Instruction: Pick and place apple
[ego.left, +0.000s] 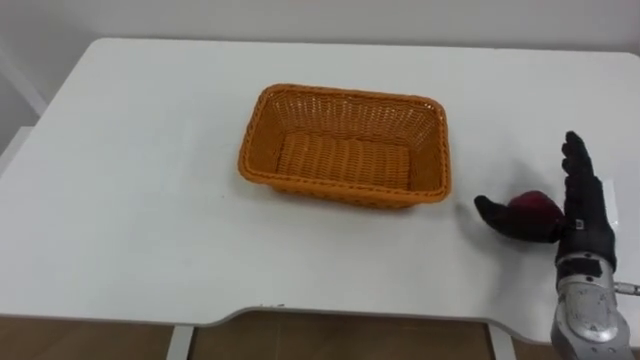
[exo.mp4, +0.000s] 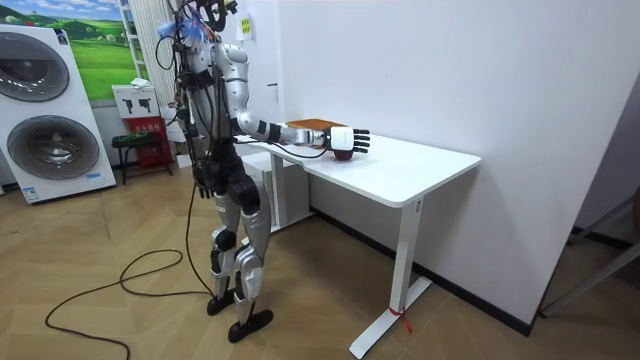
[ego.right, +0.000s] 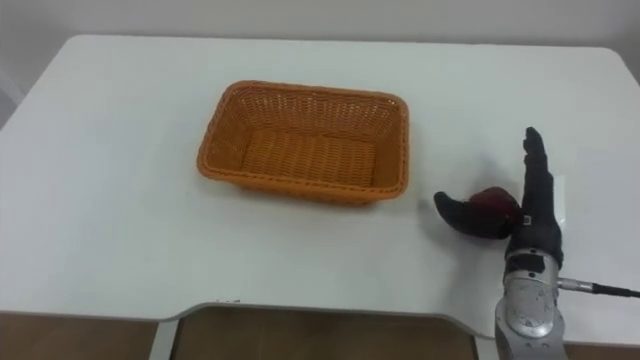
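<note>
From far off, the room view lets me see things my head camera cannot. On its left are two washing machines (exo.mp4: 55, 150), then a white sign (exo.mp4: 135, 105) with red marks. The writing on it is too small for me to read. Next comes my robot, standing at the end of the white table (ego.left: 130, 200) with its right arm held out over the top.

Looking down from the head, I see an orange wicker basket (ego.left: 345, 192) in the middle of the table, and nothing is in it. To the right of the basket, a little way off, the dark red apple (ego.left: 535, 208) sits on the table. My right hand (ego.left: 582, 220) is right beside it. The fingers (ego.left: 575, 165) point straight up and the thumb sticks out low to the left. The apple is tucked between them, and the hand is not squeezed around it.
</note>
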